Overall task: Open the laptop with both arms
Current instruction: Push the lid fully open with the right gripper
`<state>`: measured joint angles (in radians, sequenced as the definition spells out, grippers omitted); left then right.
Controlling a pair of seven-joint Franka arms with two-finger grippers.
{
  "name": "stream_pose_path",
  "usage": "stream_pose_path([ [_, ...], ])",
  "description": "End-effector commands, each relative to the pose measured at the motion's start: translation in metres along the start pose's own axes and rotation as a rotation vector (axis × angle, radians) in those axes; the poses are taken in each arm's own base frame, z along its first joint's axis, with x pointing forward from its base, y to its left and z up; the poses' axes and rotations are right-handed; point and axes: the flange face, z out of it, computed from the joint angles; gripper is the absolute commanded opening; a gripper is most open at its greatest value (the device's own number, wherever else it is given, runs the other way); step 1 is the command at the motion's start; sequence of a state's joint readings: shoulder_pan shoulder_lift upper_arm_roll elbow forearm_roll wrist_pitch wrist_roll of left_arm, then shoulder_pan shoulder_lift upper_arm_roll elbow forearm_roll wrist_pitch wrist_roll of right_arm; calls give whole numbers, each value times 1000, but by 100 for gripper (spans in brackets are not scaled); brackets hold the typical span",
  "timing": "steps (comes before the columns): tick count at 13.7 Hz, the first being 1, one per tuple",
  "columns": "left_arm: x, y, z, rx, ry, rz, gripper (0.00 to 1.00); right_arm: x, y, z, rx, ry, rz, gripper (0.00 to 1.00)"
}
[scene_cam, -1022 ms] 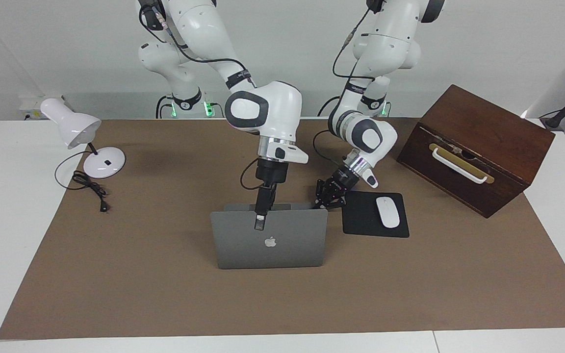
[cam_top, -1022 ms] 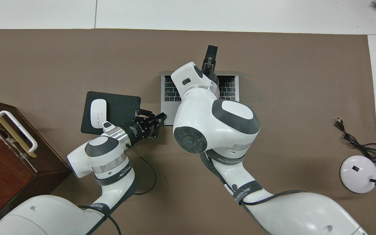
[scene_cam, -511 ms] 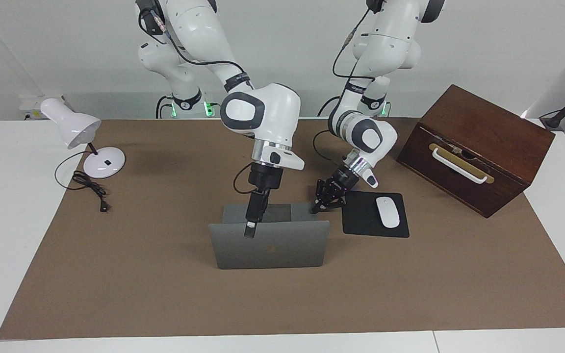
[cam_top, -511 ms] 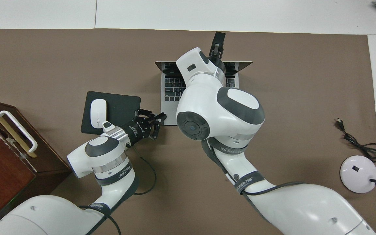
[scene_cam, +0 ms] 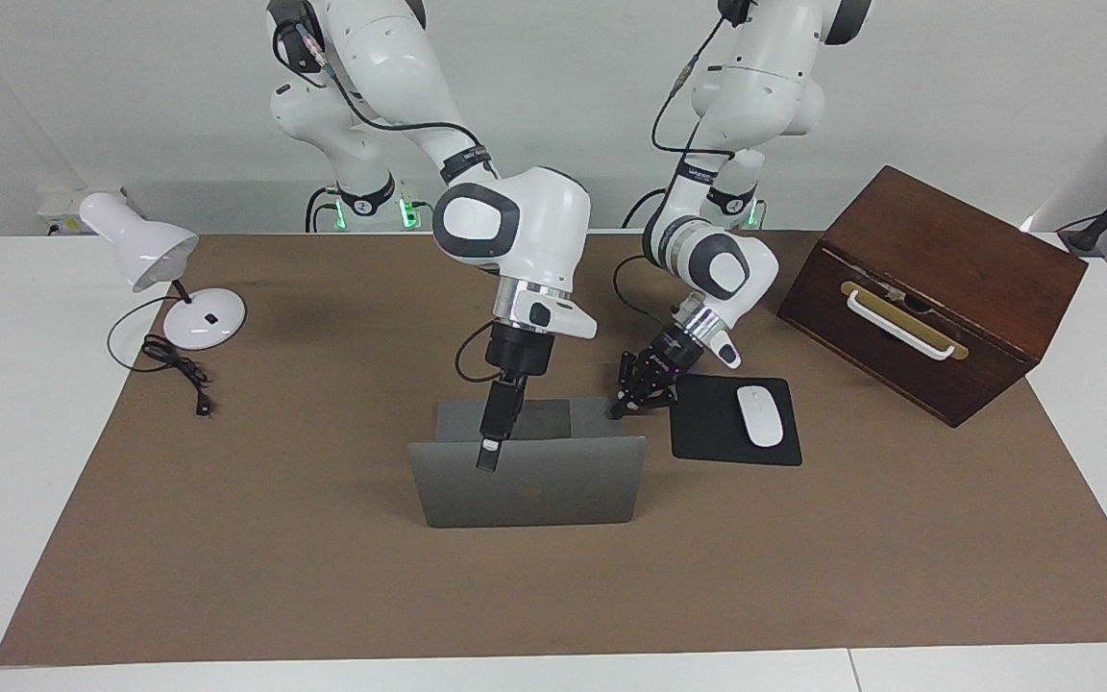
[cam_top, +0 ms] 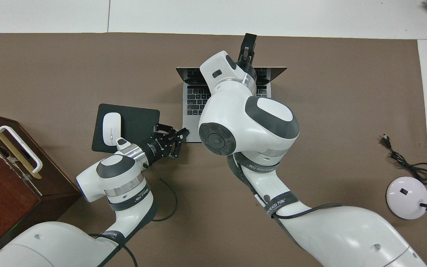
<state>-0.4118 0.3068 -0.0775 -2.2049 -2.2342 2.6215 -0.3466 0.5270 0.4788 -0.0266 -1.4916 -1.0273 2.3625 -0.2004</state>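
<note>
Brown mat (scene_cam: pixel 323 557) — white table (scene_cam: pixel 6 432)

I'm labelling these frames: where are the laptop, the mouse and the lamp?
laptop (scene_cam: pixel 553 490): facing view, back of the raised lid.
mouse (scene_cam: pixel 760 415): facing view, middle of its top.
lamp (scene_cam: pixel 205 319): facing view, round base.
</note>
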Motion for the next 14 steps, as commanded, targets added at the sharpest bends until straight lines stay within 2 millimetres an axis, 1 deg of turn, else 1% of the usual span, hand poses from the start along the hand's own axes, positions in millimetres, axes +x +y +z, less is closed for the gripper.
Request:
stream_pose_path([
  [1, 29, -18, 24, 36, 64, 3, 0, 5, 10, 7, -20, -14, -32, 100],
  [6, 29, -18, 24, 36, 64, 3, 0, 11, 17, 12, -25, -17, -12, 100],
  [14, 29, -18, 24, 36, 64, 3, 0, 12, 23, 15, -29, -23, -15, 100],
])
